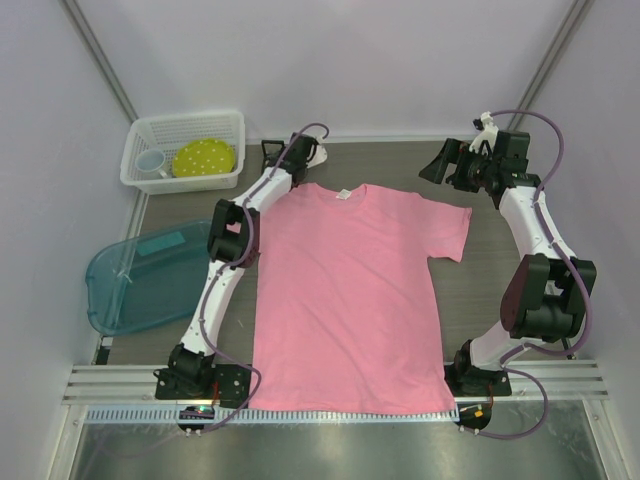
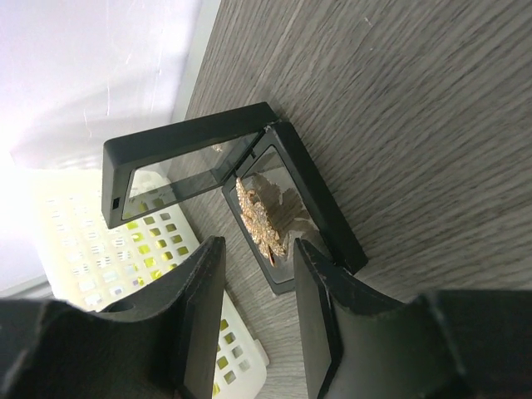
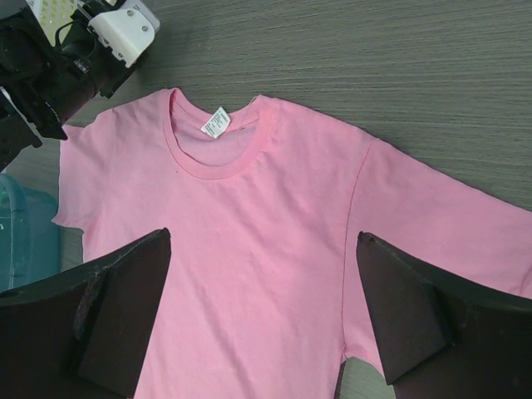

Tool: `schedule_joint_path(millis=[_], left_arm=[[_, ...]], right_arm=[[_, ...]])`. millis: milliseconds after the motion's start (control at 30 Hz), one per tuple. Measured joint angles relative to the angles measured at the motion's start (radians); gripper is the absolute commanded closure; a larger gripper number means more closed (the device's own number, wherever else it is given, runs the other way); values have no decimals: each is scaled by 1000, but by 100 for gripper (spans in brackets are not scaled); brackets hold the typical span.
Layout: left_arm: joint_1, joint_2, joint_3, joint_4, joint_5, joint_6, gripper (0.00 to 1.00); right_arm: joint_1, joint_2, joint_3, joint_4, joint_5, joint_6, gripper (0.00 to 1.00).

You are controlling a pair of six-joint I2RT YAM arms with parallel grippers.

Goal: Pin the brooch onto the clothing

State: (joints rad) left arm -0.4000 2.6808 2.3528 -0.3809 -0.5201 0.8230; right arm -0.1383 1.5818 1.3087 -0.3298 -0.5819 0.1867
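Note:
The pink T-shirt lies flat on the table, collar toward the back, and fills the right wrist view with its white label. The cream-gold brooch lies inside a small black box whose lid stands open. The box is on the table behind the shirt's left shoulder. My left gripper is open and empty, its tips just short of the box; it also shows in the top view. My right gripper is wide open and empty, held up at the back right.
A white basket at the back left holds a yellow dotted plate and a cup; its wall is close beside my left fingers. A clear teal tray lies left of the shirt.

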Motion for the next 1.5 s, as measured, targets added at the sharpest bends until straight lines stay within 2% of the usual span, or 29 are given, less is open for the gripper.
schedule_joint_path(millis=[133, 300, 333, 400, 667, 900, 1100, 1333, 1500], left_arm=[[2, 11, 0, 17, -2, 10, 60], [3, 21, 1, 38, -3, 27, 67], [3, 23, 1, 42, -3, 28, 70], [3, 24, 1, 43, -3, 33, 82], [3, 31, -3, 71, -5, 57, 100], [-3, 6, -79, 157, -11, 84, 100], [-16, -95, -183, 160, -2, 97, 100], [-54, -323, -325, 102, 51, 76, 100], [-81, -558, -370, -71, 168, -28, 100]], right_arm=[[0, 0, 0, 0, 0, 0, 1], [0, 0, 0, 0, 0, 0, 2], [0, 0, 0, 0, 0, 0, 1], [0, 0, 0, 0, 1, 0, 1], [1, 0, 0, 0, 8, 0, 2], [4, 0, 0, 0, 12, -2, 1], [18, -18, -13, 17, 47, -25, 2], [26, -50, 29, -40, 37, -113, 2], [28, -53, 109, -112, -16, -187, 2]])
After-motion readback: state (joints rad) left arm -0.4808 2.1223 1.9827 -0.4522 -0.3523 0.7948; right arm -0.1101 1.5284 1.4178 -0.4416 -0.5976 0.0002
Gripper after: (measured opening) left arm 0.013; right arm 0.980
